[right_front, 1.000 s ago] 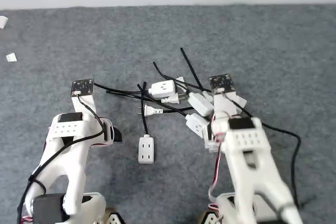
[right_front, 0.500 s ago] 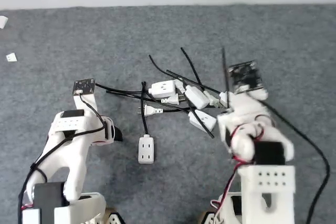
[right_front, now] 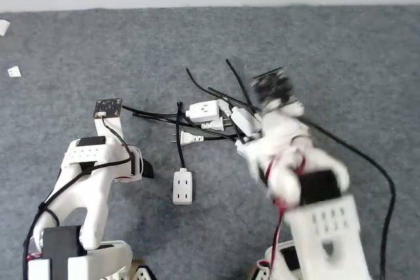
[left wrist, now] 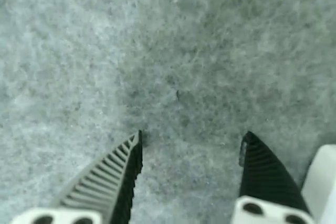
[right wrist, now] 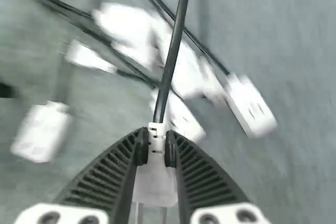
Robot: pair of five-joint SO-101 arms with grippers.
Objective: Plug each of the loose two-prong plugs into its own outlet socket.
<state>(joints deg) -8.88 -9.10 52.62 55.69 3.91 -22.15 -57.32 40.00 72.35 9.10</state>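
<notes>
Right wrist view: right jaws are squeezing a white plug (right wrist: 153, 179); left jaws are hanging wide apart over grey carpet (left wrist: 184, 51).

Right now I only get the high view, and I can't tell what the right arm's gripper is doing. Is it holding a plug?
Observer: Yes. In the right wrist view the right gripper is shut on a white plug.
Operator: Is there a wire on that plug?
Observer: Yes, a black cord runs out of the plug, away from the gripper.
Operator: What about the left gripper, does it have one too?
Observer: No. The left gripper is open, with only grey carpet between its fingers.
</notes>
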